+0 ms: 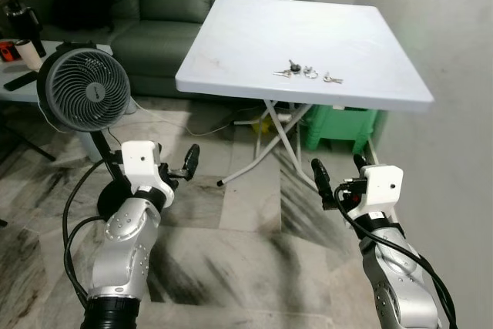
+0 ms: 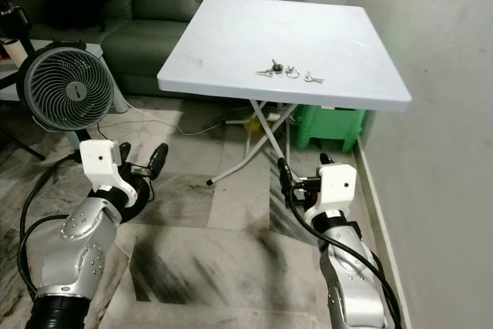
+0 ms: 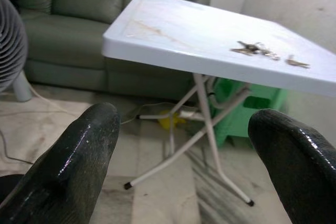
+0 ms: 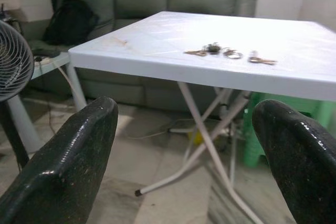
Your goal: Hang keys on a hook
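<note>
A bunch of keys point(image 1: 296, 71) lies near the front edge of a white folding table point(image 1: 231, 44), with a single small key point(image 1: 333, 78) just to its right. Both grippers are held in front of the table, well short of it and a little above the height of its top. My left gripper point(image 1: 179, 166) is open with nothing between its fingers point(image 3: 79, 161); the keys point(image 3: 254, 49) lie far ahead of it. My right gripper point(image 1: 339, 169) is also open and empty, and past its fingers point(image 4: 68, 161) the keys point(image 4: 212, 49) rest on the tabletop.
A grey standing fan point(image 1: 85, 88) is close on the left, with its cable trailing over the tiled floor. A green sofa point(image 1: 177, 5) stands behind the table. A green crate point(image 1: 339, 125) sits under it. A wall point(image 1: 454, 75) runs along the right.
</note>
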Robot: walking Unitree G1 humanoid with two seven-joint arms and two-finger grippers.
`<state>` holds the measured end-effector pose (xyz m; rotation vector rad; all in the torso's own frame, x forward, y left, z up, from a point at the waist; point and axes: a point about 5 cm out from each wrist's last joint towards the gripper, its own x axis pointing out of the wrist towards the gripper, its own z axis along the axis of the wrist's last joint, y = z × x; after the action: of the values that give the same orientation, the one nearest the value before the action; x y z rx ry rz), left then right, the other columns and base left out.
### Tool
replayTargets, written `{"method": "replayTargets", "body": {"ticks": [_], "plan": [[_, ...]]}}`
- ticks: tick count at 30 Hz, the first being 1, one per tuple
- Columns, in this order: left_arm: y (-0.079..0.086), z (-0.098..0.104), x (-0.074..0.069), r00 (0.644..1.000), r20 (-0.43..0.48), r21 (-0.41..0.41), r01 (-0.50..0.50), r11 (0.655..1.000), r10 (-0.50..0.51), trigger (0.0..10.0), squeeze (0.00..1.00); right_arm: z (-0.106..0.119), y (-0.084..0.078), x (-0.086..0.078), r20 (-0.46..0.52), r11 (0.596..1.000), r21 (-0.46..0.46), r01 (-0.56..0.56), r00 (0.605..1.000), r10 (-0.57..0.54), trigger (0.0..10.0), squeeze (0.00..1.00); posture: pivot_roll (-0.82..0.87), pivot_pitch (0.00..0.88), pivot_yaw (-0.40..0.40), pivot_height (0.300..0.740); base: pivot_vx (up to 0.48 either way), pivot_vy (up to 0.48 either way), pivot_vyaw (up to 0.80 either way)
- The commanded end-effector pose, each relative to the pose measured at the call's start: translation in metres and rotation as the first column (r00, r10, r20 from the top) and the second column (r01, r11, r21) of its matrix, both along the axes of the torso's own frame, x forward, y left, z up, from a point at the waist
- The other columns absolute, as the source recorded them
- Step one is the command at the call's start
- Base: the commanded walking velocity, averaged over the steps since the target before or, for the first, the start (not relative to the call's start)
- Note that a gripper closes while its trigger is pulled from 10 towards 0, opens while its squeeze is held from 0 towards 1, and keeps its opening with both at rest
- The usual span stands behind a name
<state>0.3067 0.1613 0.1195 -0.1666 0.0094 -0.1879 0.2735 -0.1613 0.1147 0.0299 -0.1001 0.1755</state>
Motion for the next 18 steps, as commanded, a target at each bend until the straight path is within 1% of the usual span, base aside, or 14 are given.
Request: {"method": "replayTargets", "body": {"ticks": [1,18], "plan": [[-0.0007,0.0046,0.0007,1.000,0.024,0.016,0.011,1.000,-0.011,10.0,0.00,0.0026,0.0022,0.0015,0.011,1.000,0.002,-0.011,1.000,0.011,10.0,0.00,-0.06,0.000,-0.001,0.740,0.472,0.000,0.00],[-0.0035,0.0040,-0.0006,0.999,0.023,0.023,0.024,0.999,-0.025,10.0,0.00,0.0024,0.0020,-0.0007,0.010,1.000,0.002,-0.008,1.000,0.008,10.0,0.00,-0.06,0.000,0.005,0.740,0.472,0.000,0.00]]}}
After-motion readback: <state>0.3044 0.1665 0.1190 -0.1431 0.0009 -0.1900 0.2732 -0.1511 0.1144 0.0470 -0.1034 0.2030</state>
